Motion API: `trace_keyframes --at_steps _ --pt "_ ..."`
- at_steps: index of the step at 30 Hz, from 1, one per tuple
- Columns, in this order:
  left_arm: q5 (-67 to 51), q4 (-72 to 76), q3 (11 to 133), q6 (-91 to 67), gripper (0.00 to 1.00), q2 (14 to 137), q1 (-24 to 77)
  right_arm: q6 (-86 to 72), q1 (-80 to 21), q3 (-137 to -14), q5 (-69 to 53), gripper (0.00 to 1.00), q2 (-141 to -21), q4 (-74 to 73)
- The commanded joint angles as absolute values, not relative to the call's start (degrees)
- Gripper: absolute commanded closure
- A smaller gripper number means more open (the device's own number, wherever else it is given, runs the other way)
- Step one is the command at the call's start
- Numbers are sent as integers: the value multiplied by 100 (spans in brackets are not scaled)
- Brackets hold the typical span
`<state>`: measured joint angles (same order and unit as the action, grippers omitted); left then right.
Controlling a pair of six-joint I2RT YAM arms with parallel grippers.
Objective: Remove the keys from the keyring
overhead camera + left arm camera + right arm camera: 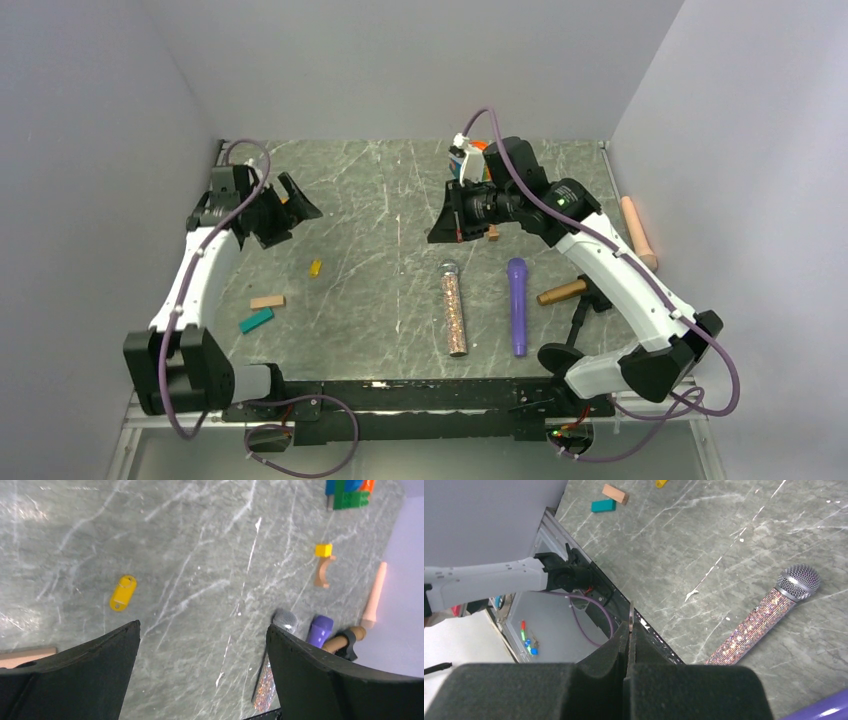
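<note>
A grey-green table [380, 200] with a marbled, stone-like surface veined in white stands inside pale walls. 2 black-and-white robot arms are mounted at its near edge.

The left gripper [202, 630] hangs over the table's left side. Its 2 matte black, wedge-shaped fingers [95, 665] are spread wide and hold nothing. In its wrist view, the keyring's tag lies flat on the bare table beyond the gap between the fingers. It is a small, glossy yellow oblong with rounded ends and a hole near its lower end, and it touches nothing else.

The right gripper [629, 639] is raised over the far middle of the table. Its soft-looking black pads are pressed together, pinching a key [631, 616]. The key is thin grey metal seen edge-on, a sliver standing up from the seam between the pads.

Below it lies a microphone [769, 612] with a silver mesh head and a pink glittery handle. A smooth purple cylinder [517, 305] lies beside the microphone. A tan block [267, 301] and a teal block [256, 320] rest near the tag. A small yellow cube [323, 550] sits just beside a tan arch [324, 572].
</note>
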<state>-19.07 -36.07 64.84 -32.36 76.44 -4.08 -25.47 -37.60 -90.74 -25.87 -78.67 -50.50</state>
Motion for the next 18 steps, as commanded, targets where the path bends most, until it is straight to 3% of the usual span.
trace_keyframes --at_steps 1,18 --pt "-2546 -3186 5756 -3270 0 6849 -422 -2498 -3770 -8801 -2552 100 -8001 -4716" --pt "-2538 -3820 4254 -3949 1 4874 -401 -2332 -3773 -8791 -3530 100 -10425 -3671"
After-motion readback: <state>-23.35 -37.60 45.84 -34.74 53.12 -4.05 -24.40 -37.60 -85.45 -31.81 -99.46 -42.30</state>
